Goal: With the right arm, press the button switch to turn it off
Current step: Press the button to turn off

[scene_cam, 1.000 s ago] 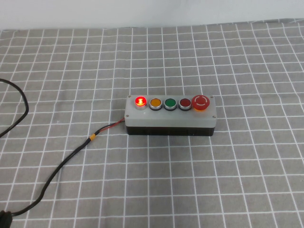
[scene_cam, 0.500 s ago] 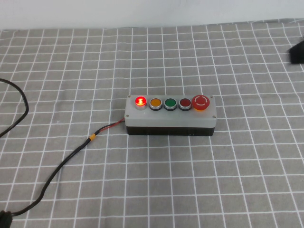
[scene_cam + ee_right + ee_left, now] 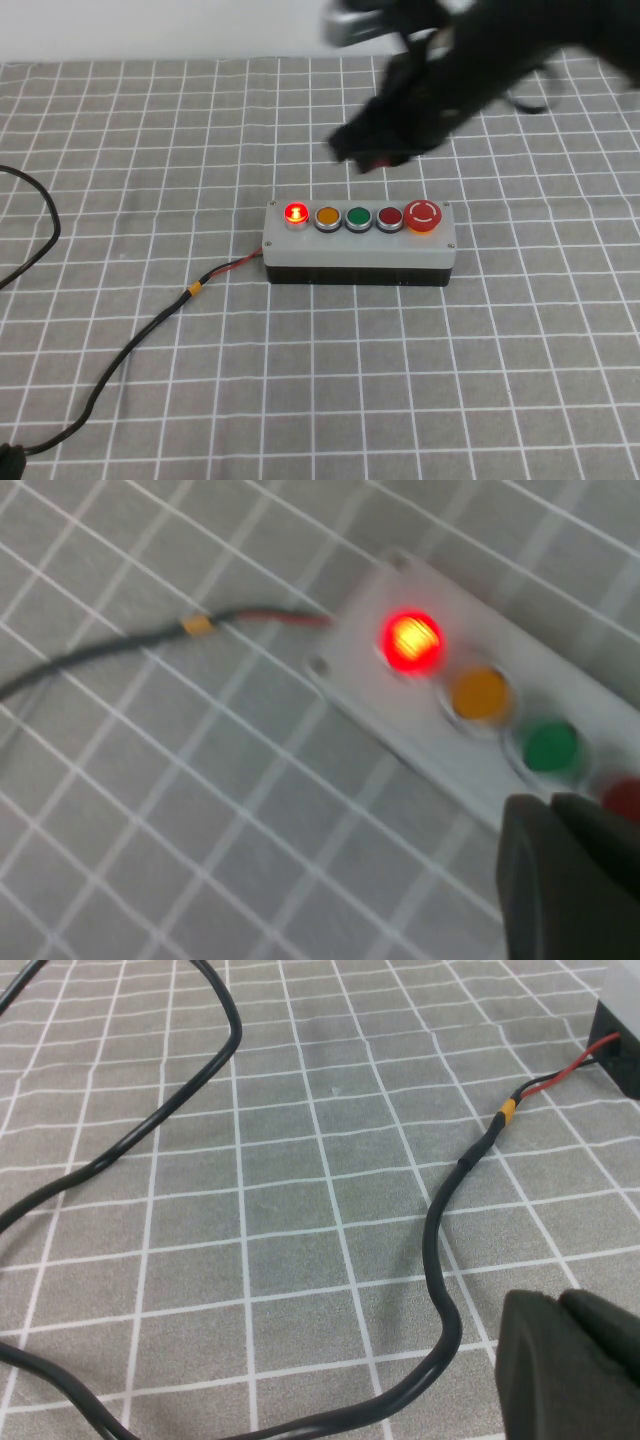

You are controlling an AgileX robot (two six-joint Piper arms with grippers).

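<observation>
The button switch (image 3: 360, 245), a light-grey box on a black base, sits mid-table in the high view. Its leftmost red button (image 3: 296, 212) glows; orange, green and dark red buttons and a red mushroom button (image 3: 422, 215) follow to the right. The right arm (image 3: 470, 70), black and blurred, reaches in from the upper right. My right gripper (image 3: 365, 150) hovers just behind the box, fingers together. In the right wrist view the box (image 3: 430, 715) and lit button (image 3: 412, 640) lie ahead of the right gripper (image 3: 550, 810). My left gripper (image 3: 560, 1305) is shut and empty over the cloth.
A black cable (image 3: 130, 345) with an orange band and red wire runs from the box's left end toward the front left; it also shows in the left wrist view (image 3: 440, 1260). A grey checked cloth (image 3: 500, 380) covers the table.
The right arm has swept in from the right edge to just behind the box. The box, its lit red button and the cable have not moved.
</observation>
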